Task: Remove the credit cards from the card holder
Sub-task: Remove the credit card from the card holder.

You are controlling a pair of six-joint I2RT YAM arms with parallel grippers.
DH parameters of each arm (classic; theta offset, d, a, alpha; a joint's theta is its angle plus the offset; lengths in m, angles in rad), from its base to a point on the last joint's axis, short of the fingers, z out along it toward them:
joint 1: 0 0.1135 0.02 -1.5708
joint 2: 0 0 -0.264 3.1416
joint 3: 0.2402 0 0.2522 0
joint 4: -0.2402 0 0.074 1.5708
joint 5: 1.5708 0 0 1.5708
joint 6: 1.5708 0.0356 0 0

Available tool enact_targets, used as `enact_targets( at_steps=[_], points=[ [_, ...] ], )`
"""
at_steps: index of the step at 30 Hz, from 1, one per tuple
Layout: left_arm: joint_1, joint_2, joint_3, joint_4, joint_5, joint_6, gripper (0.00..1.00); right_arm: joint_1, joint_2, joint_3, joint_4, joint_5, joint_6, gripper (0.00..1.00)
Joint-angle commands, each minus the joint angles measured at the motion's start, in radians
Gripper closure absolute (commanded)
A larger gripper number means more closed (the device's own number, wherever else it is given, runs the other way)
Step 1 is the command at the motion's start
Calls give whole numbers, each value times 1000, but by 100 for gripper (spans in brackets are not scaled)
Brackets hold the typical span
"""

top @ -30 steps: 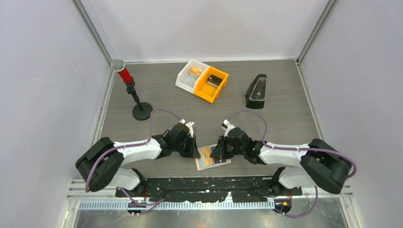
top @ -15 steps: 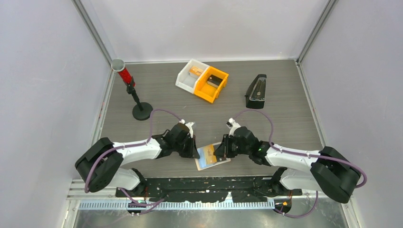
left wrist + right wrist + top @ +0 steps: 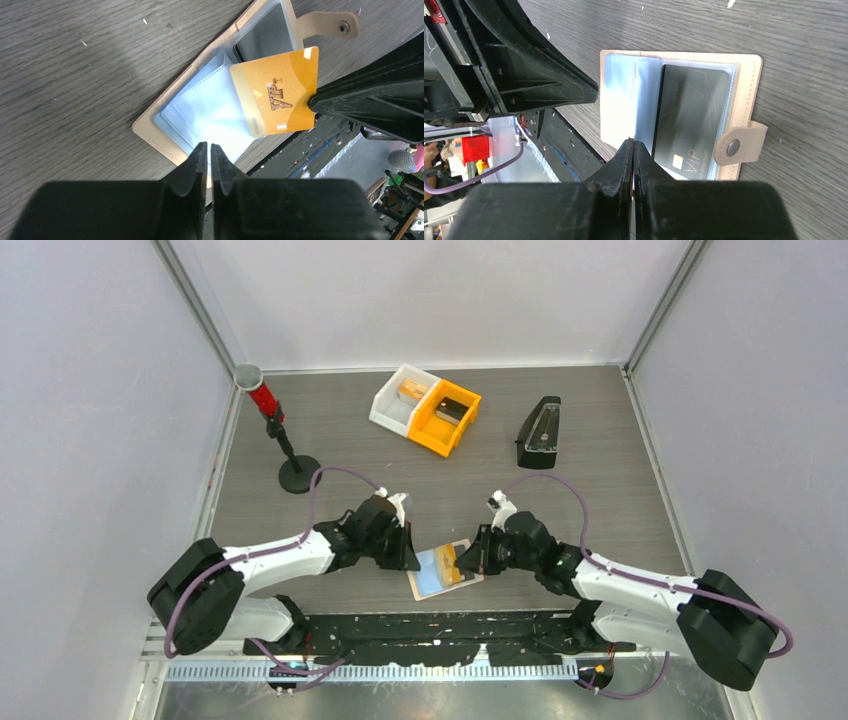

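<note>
since our right fingers (image 3: 360,95) clamp the orange card (image 3: 275,92) only by its edge over the open card holder (image 3: 150,131) on the counter (image 3: 75,75), it may slip; our left fingers (image 3: 197,165), pressed together, might let the holder lift.

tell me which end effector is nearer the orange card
Right. The right end effector pinches the orange card by its edge; the left end effector sits at the other side of the holder, not touching the card.

Robot lab cell: white panel walls (image 3: 90,390), aluminium posts (image 3: 200,310), grey table (image 3: 600,490)
</note>
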Motion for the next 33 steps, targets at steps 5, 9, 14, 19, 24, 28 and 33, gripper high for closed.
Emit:
enact_targets(
  at_steps=[5, 9, 14, 19, 24, 28, 33],
  points=[
    [-4, -120, 44, -57, -4, -1, 67, -5, -177, 45, -158, 127, 26, 95],
    [-4, -182, 73, -88, -7, 0, 54, -6, -244, 69, -198, 136, 34, 95],
    [-4, -243, 98, -92, 3, -24, 47, -6, -298, 70, -167, 119, 59, 95],
    [-4, -315, 83, -61, 17, -79, 43, -6, -408, -16, 31, 73, 149, 95],
    [-4, -381, 33, 71, 53, -159, 39, -6, -501, -94, 201, 58, 215, 95],
    [-4, -397, -7, 223, 103, -228, 37, -6, -551, -128, 255, 82, 238, 95],
    [-4, -386, -16, 281, 122, -252, 37, -6, -564, -151, 337, 71, 279, 95]
  ],
)
